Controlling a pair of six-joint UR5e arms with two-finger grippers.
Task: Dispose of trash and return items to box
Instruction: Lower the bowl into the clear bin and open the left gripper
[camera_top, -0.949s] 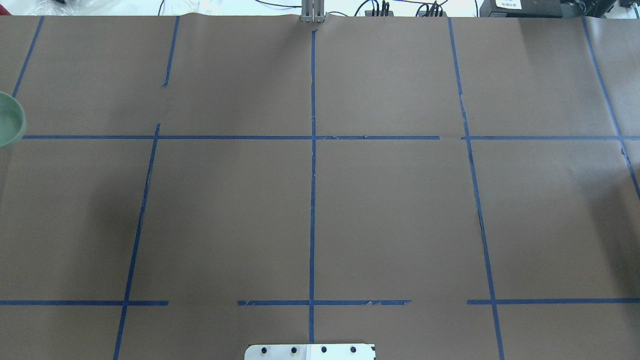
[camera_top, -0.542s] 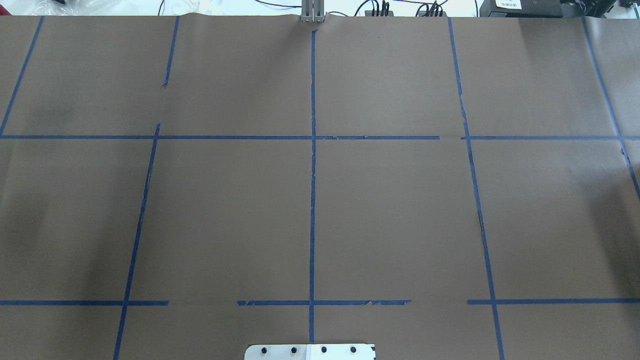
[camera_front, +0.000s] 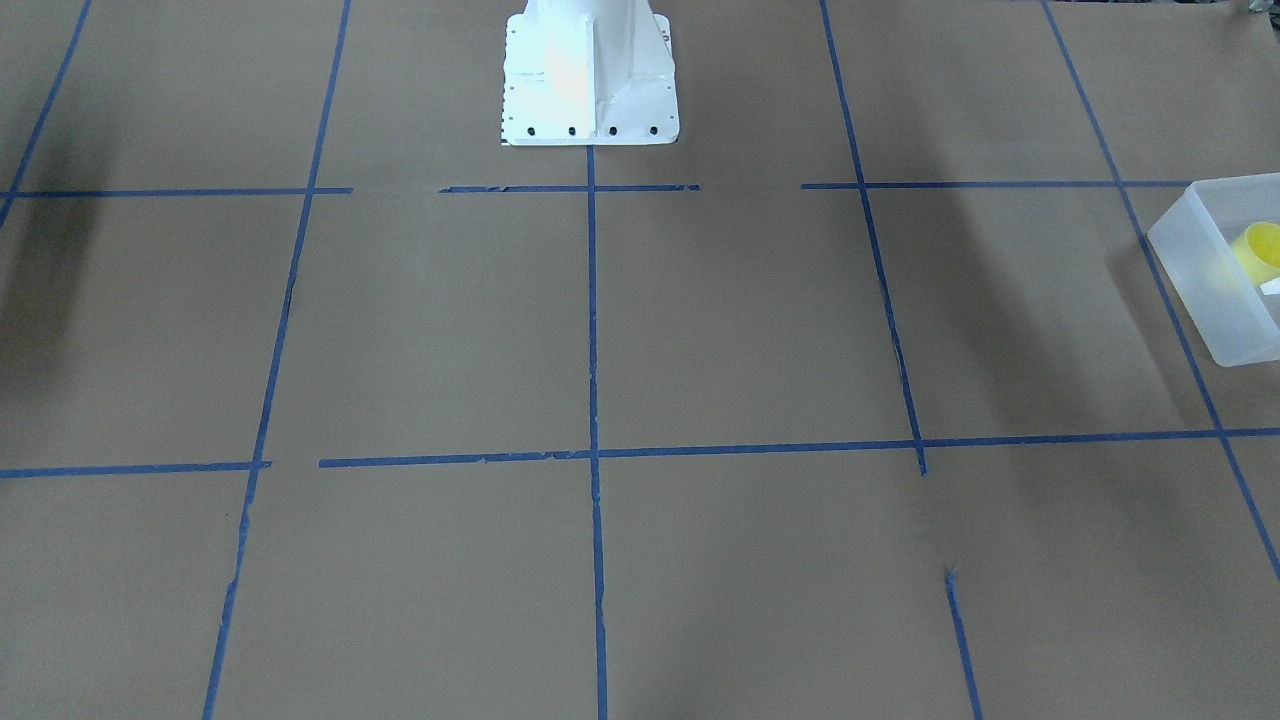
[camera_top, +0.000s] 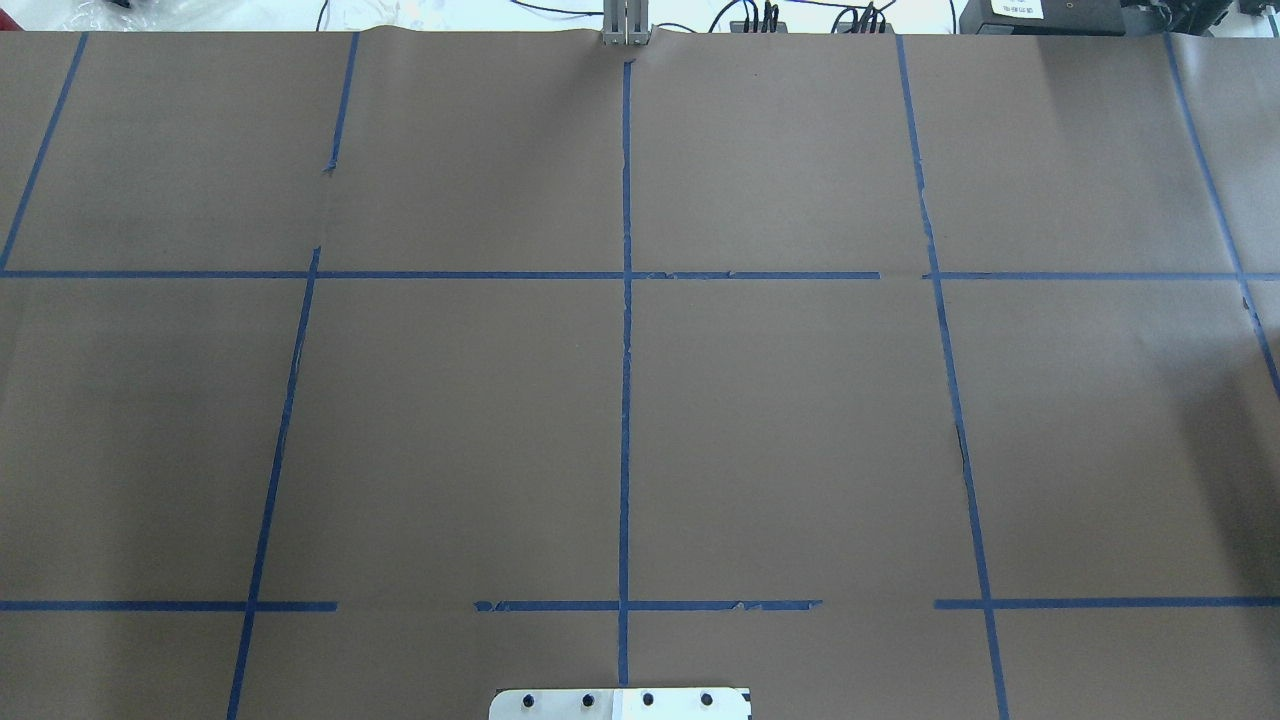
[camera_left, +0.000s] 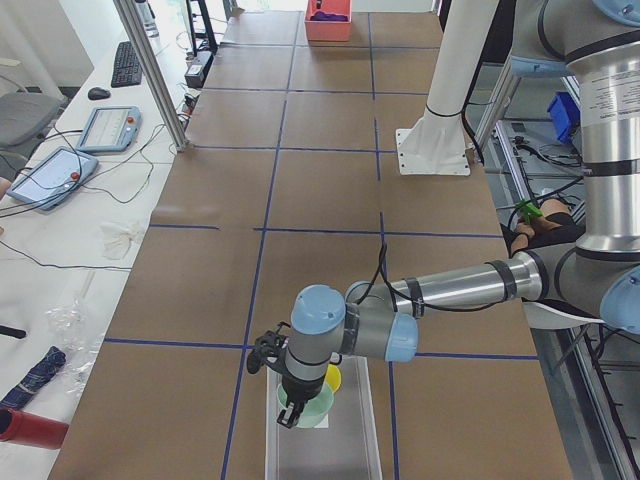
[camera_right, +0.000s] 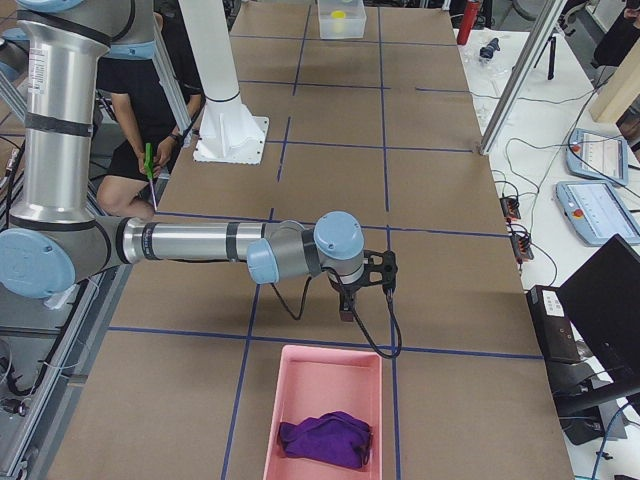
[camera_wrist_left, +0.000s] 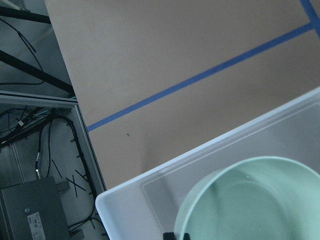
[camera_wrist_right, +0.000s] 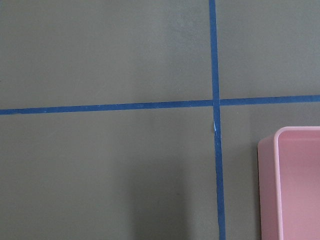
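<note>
We find the yellow cup (camera_front: 1258, 247) already inside the box (camera_front: 1200, 270), which sits at the bench (camera_top: 450, 420) end on the robot's left. A pale green bowl (camera_wrist_left: 250, 200) lies in or just over the same box, beside the cup. The left gripper (camera_left: 289, 414) hangs right at the bowl's rim and grips it. The right gripper (camera_right: 346, 314) hovers over bare bench near a pink bin (camera_right: 325, 395) holding a purple cloth (camera_right: 325, 438); we cannot tell whether it is open or closed. We judge cup and bowl light, stiff and smooth, so they are likely to slip in a side squeeze, the cup especially because it tapers. We would pinch either at the rim, one finger inside and one outside, with modest force.
</note>
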